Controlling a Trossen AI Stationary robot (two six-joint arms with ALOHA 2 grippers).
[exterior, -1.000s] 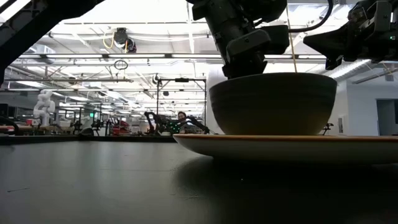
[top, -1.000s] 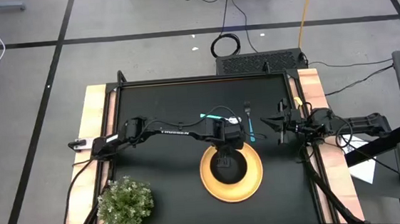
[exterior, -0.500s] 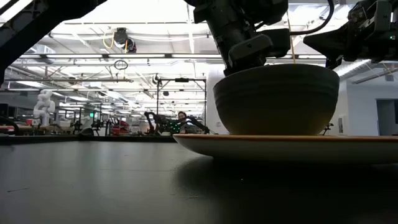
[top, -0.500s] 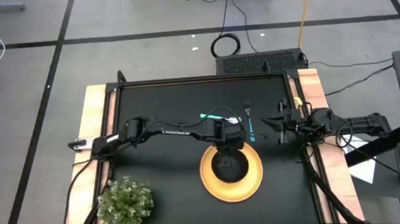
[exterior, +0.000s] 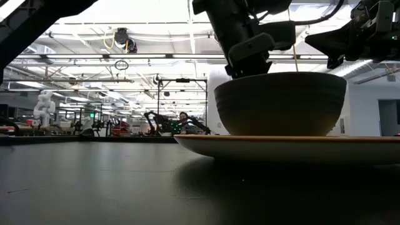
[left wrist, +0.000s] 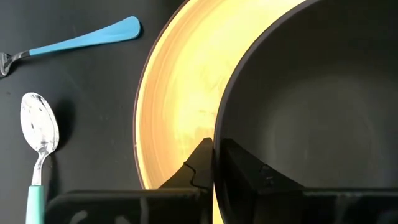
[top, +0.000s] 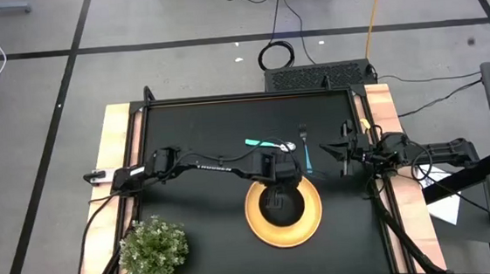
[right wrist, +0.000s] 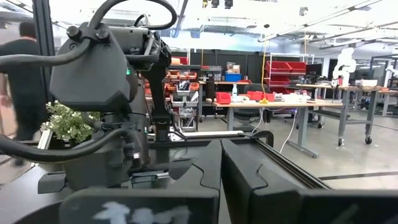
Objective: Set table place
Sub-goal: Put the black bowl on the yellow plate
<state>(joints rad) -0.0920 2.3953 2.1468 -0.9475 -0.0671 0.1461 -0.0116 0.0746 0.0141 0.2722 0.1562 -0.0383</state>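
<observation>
High view is showing the left hand (top: 274, 182) pinching the far rim of the black bowl (top: 278, 205), which is sitting on the yellow plate (top: 308, 230) near the counter (top: 191, 124) front edge. Releasing well means parting the fingers fully, then lifting straight up. Since a second ago, the wrist is shifting slightly toward the front edge, uncovering the spoon (top: 270, 143) beside the fork (top: 304, 146). Right hand (top: 343, 154), fingers together, is waiting by the right edge.

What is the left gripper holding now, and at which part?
The left gripper pinches the black bowl by its rim, bowl resting on the yellow plate.
</observation>
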